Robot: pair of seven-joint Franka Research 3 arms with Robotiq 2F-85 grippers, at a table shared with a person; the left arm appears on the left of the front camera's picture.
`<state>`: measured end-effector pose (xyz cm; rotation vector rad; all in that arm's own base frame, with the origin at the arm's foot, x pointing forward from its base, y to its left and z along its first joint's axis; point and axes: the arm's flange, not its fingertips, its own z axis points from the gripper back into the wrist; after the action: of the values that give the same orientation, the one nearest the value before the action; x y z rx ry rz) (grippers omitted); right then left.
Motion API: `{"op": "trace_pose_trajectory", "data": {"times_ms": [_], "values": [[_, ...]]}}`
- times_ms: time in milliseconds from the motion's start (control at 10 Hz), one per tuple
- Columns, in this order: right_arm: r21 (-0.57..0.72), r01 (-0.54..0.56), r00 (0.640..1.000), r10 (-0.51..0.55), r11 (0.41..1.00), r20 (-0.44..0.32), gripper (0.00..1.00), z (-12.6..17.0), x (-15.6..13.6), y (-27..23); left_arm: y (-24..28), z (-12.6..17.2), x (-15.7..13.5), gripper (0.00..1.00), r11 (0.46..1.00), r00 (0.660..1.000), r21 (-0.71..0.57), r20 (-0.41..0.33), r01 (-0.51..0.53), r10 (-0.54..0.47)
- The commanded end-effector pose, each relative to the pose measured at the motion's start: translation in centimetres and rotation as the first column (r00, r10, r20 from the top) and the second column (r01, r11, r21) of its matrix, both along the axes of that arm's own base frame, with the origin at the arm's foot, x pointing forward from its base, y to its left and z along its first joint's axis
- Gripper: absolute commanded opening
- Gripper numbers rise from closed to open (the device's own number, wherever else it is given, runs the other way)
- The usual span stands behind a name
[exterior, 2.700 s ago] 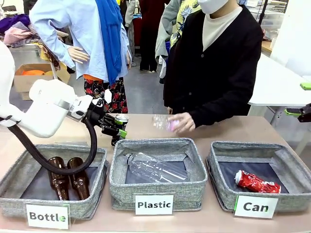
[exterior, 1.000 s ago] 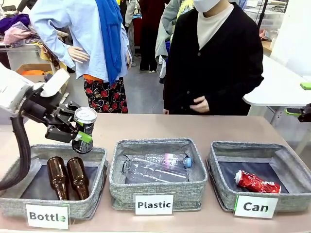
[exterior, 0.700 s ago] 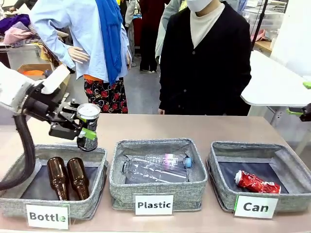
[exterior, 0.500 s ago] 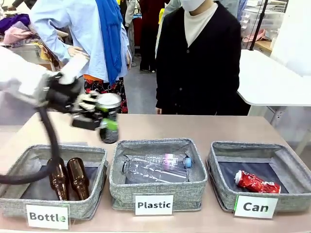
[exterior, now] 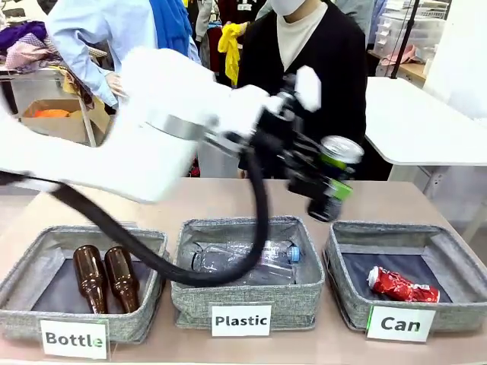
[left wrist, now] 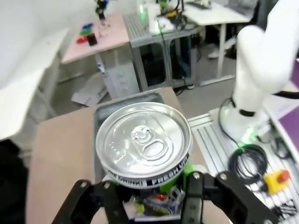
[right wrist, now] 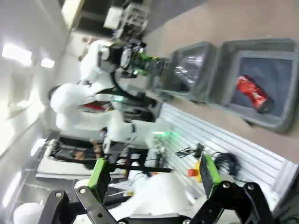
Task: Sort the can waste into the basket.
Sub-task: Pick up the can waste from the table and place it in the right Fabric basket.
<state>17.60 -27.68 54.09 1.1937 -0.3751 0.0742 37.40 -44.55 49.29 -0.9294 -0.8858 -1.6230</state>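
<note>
Clamped around the black can (exterior: 332, 188), the left gripper (exterior: 326, 182) holds it in the air above the gap between the "Plastic" bin (exterior: 247, 268) and the "Can" basket (exterior: 405, 270), well clear of the table. The right gripper (right wrist: 154, 179) has its green-padded fingers spread wide with nothing between them. A crushed red can (exterior: 402, 286) lies on the dark floor of the "Can" basket. Clear plastic bottles (exterior: 251, 257) lie in the "Plastic" bin, and two brown glass bottles (exterior: 106, 275) in the "Bottle" bin (exterior: 80, 285). The held can is black with a silver pull-tab top, white lettering and green marks, tilted slightly. All three grey fabric bins stand in a row on a tan table (exterior: 228, 199); a person in a black cardigan (exterior: 316, 76) stands behind it.
</note>
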Motion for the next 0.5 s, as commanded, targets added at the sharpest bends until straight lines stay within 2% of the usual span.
{"op": "trace_pose_trajectory", "data": {"times_ms": [0, 100, 200, 300, 400], "values": [[0.028, 0.08, 0.994, -0.081, 0.996, 0.078, 1.0, -2.7, -0.4, -1.2, -6.4, -2.8, 0.9, 0.0, 0.999, 0.999, 0.052, 0.054, -0.013, 0.01], [0.043, 0.114, 0.987, -0.118, 0.993, 0.112, 1.0, -3.6, -0.9, -1.5, -9.3, -4.2, 0.8, 0.0, 0.997, 0.999, 0.062, 0.014, -0.036, 0.035], [-0.008, 0.042, 0.999, -0.042, 0.999, 0.027, 1.0, -1.2, -0.7, -1.1, -11.4, -5.4, 0.5, 0.0, 0.998, 0.999, 0.041, 0.0, -0.053, 0.053], [-0.008, 0.042, 0.999, -0.042, 0.999, 0.027, 1.0, -1.2, -0.7, -1.1, -13.6, -6.5, 0.5, 0.0, 0.997, 0.997, 0.018, 0.026, -0.078, 0.077], [-0.008, 0.042, 0.999, -0.042, 0.999, 0.027, 1.0, -1.2, -0.7, -1.1, -15.2, -7.6, 0.3, 0.0, 0.995, 0.993, 0.055, 0.092, -0.082, 0.076]]}}
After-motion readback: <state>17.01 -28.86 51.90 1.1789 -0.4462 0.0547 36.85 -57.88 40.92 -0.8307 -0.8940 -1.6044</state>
